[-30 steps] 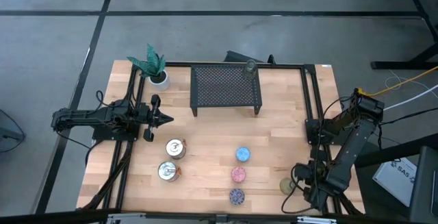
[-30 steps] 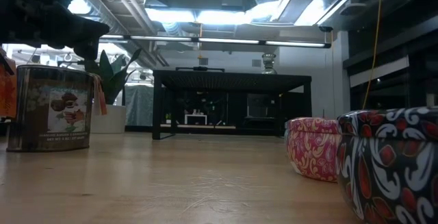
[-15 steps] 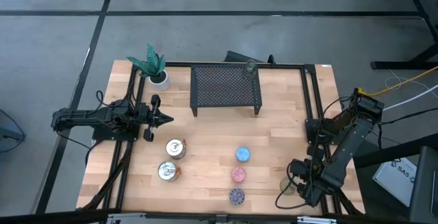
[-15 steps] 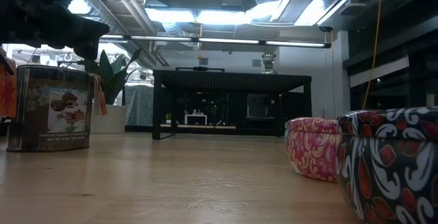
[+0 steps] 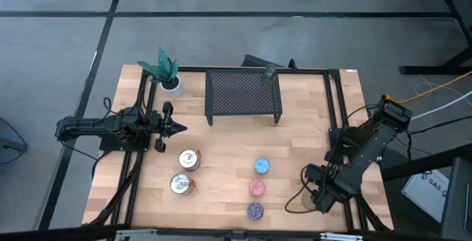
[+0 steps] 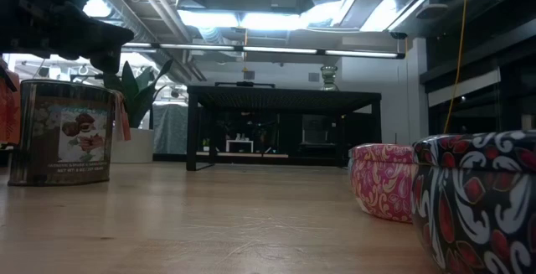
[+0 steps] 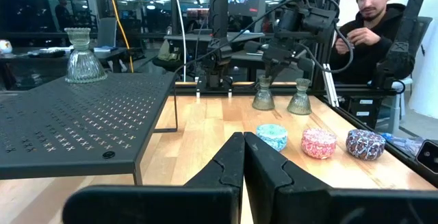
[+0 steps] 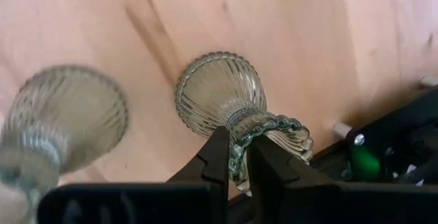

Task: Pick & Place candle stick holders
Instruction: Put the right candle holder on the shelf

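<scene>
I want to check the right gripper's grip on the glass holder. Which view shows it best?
The right wrist view: the right gripper is shut on the ribbed glass candle holder at its rim. The left wrist view shows it far off under that arm. The high view mostly hides it; the low view shows none of it.

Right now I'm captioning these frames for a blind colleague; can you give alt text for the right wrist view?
The right gripper is shut on the flared beaded rim of a ribbed glass candle holder above the wooden table. A second glass candle holder shows blurred beside it.
</scene>
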You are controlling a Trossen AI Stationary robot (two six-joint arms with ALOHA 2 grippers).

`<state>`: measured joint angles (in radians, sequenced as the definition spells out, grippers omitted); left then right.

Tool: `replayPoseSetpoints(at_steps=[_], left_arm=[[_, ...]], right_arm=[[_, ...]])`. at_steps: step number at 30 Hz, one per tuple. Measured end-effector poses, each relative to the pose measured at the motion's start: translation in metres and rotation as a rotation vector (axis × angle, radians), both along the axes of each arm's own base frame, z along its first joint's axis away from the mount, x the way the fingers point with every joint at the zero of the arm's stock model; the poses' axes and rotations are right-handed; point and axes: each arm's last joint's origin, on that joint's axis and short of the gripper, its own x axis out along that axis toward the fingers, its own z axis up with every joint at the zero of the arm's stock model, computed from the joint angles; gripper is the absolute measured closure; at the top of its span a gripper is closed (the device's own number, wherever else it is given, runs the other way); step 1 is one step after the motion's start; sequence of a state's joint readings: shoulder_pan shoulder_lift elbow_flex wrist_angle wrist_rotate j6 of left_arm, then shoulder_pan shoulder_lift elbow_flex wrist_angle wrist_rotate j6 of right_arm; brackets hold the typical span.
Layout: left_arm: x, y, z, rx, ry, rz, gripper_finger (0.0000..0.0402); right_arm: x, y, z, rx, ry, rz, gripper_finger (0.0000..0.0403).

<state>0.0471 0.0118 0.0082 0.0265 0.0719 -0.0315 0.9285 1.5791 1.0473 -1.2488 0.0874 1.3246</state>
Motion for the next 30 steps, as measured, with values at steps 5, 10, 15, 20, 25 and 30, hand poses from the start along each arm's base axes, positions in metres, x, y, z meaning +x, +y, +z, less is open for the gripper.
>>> replayPoseSetpoints(at_steps=[5, 10, 15, 20, 25, 30], left_arm=[[0.000, 0.000, 0.000, 0.000, 0.000, 0.000, 0.0400], [0.000, 0.000, 0.000, 0.000, 0.000, 0.000, 0.0400], [0.000, 0.000, 0.000, 0.000, 0.000, 0.000, 0.0400], [0.000, 0.000, 0.000, 0.000, 0.000, 0.000, 0.0400], [0.000, 0.000, 0.000, 0.000, 0.000, 0.000, 0.0400], [0.000, 0.000, 0.000, 0.000, 0.000, 0.000, 0.0400]], right_arm=[[0.014, -0.012, 0.001, 0.001, 0.000, -0.019, 0.0370], [0.030, -0.028, 0.002, 0.006, 0.009, -0.025, 0.0371], [0.052, -0.048, 0.002, 0.021, -0.018, -0.004, 0.0371], [0.076, -0.074, 0.002, 0.020, -0.071, 0.019, 0.0371], [0.093, -0.101, 0.002, 0.001, -0.097, 0.055, 0.0371], [0.104, -0.121, 0.002, -0.001, -0.110, 0.115, 0.0371]])
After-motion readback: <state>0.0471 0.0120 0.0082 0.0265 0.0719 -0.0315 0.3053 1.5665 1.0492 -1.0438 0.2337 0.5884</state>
